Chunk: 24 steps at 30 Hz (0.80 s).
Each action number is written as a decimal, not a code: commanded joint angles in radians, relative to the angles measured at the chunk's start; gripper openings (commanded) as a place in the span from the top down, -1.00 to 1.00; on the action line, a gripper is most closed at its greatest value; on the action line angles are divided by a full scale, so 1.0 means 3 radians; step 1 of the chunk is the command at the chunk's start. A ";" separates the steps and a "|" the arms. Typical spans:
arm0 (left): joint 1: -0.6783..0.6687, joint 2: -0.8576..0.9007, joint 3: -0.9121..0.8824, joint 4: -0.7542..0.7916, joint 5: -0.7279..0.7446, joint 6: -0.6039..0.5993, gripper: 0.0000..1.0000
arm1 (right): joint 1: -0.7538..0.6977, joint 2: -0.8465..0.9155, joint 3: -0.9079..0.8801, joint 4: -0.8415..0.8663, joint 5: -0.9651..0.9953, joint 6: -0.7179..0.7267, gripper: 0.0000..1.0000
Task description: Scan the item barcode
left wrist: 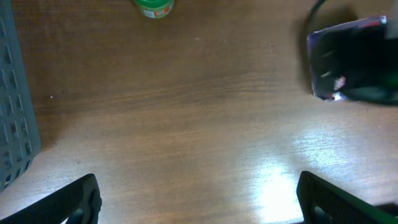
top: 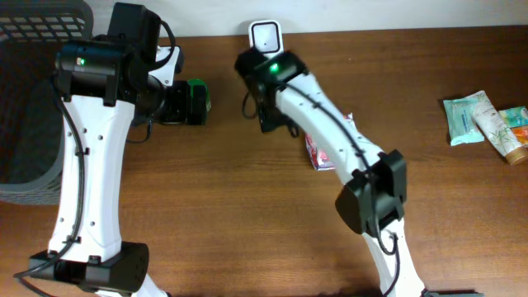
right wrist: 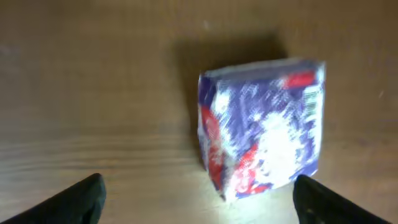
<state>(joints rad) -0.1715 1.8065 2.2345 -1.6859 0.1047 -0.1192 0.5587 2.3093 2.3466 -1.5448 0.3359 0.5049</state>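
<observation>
Right gripper (right wrist: 198, 190): nearest the right wrist camera; its two dark fingers (right wrist: 74, 199) are spread wide toward the lower corners of the view; nothing is pinched between them.
Packet (right wrist: 261, 127): purple and white with red patches; laid on the table (right wrist: 93, 93) ahead of the right gripper, toward the right of that view; no finger is seen touching it; its print is blurred.
Barcode (right wrist: 313, 102): printed near the upper right edge of the packet; faced up toward the wrist camera; its bars cannot be read.
Packet from overhead: partly covered by the right arm (top: 330, 124); placed below and to the right of the scanner, apart from it.
Scanner (top: 266, 37): white; stood at the far edge of the table.
Left gripper (left wrist: 198, 183): fingers are spread wide; nothing is held; bare wood is seen between them.
Green item (left wrist: 153, 7): cut off by the top edge of the left wrist view; apart from the left gripper.
Dark object (left wrist: 351, 62): blurred, purple-edged, at the right of the left wrist view; it cannot be identified.
Basket (top: 33, 99): grey and slatted; set at the far left corner, beside the left arm.
Other goods: a teal pouch (top: 466, 117) and a tube (top: 499, 132) are laid at the right edge of the table, well apart from the packet.
</observation>
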 commanded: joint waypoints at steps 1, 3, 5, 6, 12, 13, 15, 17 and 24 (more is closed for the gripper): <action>-0.0008 -0.0051 0.0005 0.0003 0.0010 0.0052 -0.98 | -0.0497 -0.0041 0.0263 -0.0217 -0.0078 -0.0331 -1.00; -0.0008 -0.0051 0.0005 0.0003 0.0010 0.0052 -0.98 | -0.0960 -0.0039 0.0136 -0.0340 -0.0351 -0.0636 -0.97; -0.0008 -0.0051 0.0005 0.0003 0.0010 0.0052 -0.98 | -0.1485 -0.0039 -0.0117 -0.0387 -0.1391 -0.1422 -0.97; -0.0008 -0.0051 0.0005 0.0003 0.0010 0.0052 -0.98 | -0.1820 -0.0039 -0.0371 -0.0375 -0.2042 -0.1768 -0.97; -0.0008 -0.0051 0.0005 0.0003 0.0010 0.0052 -0.98 | -0.2335 -0.0039 -0.1710 0.0160 -0.3234 -0.2434 -0.40; -0.0008 -0.0051 0.0005 0.0003 0.0010 0.0052 -0.98 | -0.2263 -0.0039 -0.1803 0.0318 -0.3340 -0.2431 -0.31; -0.0008 -0.0051 0.0005 0.0003 0.0010 0.0052 -0.98 | -0.2145 -0.0039 -0.1808 0.0449 -0.3240 -0.2431 -0.20; -0.0008 -0.0051 0.0005 0.0003 0.0010 0.0052 -0.98 | -0.2073 -0.0039 -0.1807 0.0582 -0.3485 -0.2419 -0.19; -0.0008 -0.0051 0.0005 0.0003 0.0010 0.0052 -0.98 | -0.1244 -0.0039 -0.1497 0.1249 -0.3656 -0.2078 -0.20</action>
<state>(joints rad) -0.1715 1.8061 2.2345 -1.6859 0.1047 -0.1192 0.1692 2.3127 1.8309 -1.1767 -0.7437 -0.1329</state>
